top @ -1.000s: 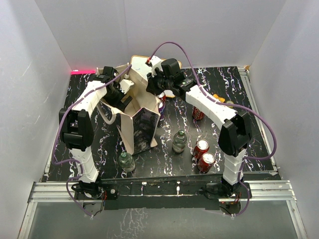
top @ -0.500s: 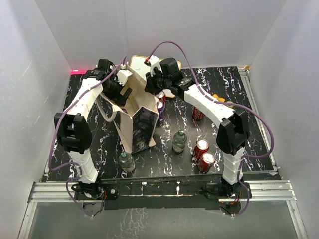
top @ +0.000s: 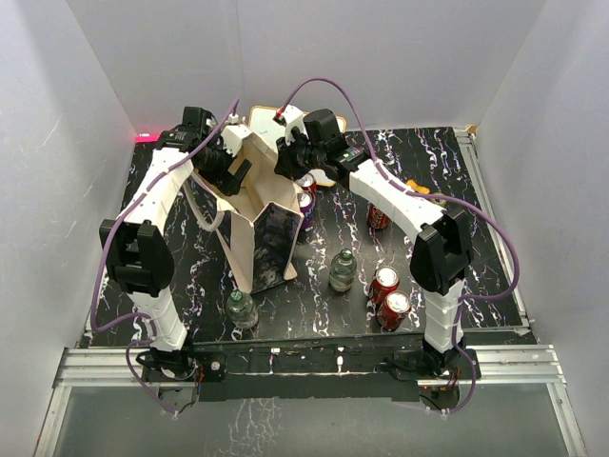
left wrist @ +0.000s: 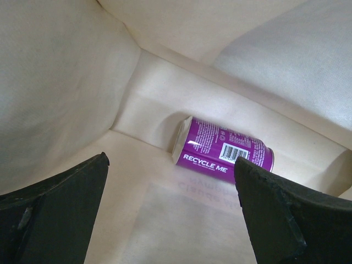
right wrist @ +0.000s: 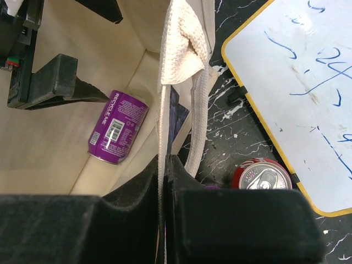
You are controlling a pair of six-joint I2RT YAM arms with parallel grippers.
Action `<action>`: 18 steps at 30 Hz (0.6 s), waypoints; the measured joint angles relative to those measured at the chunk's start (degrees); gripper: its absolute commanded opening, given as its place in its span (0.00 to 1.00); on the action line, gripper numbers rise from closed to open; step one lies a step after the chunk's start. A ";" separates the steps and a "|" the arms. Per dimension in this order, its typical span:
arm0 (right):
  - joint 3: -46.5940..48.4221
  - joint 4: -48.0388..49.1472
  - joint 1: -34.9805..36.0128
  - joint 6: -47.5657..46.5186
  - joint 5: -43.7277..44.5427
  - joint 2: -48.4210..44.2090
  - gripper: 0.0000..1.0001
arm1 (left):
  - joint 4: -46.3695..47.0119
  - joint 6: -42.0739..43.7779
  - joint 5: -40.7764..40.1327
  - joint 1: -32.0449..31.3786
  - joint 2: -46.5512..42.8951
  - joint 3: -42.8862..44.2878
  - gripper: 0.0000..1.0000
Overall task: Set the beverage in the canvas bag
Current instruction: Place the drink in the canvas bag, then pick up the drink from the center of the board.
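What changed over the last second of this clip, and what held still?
The left gripper, open and empty, drew back from the mouth of the canvas bag toward the far side. The purple can lies on its side inside. The right gripper stayed shut on the bag's rim, shifting slightly left. Bag, bottles and red cans did not move.

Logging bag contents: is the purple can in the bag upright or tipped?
Tipped: the purple can lies on its side on the floor of the canvas bag.
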 measured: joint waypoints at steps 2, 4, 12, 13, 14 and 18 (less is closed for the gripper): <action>0.28 -0.22 0.00 0.00 -0.02 0.11 0.08 | 0.15 -0.13 0.92 0.02 -0.04 0.24 0.96; 0.42 -0.46 0.00 0.00 -0.04 0.11 0.08 | 0.31 -0.59 2.01 0.09 -0.04 1.29 0.96; 1.62 -1.09 0.02 0.02 -0.20 0.70 0.12 | 1.95 -5.18 8.74 0.33 -0.39 12.52 0.97; 1.92 -1.16 0.02 0.02 -0.20 0.90 0.15 | 2.10 -5.68 9.75 0.33 -0.70 13.84 0.97; 2.23 -1.29 0.02 0.00 -0.24 1.11 0.19 | 2.12 -6.08 10.78 0.33 -1.14 14.93 0.97; 3.93 -2.01 0.00 0.02 -0.42 2.01 0.41 | 2.19 -6.80 14.93 0.33 -4.55 16.90 0.97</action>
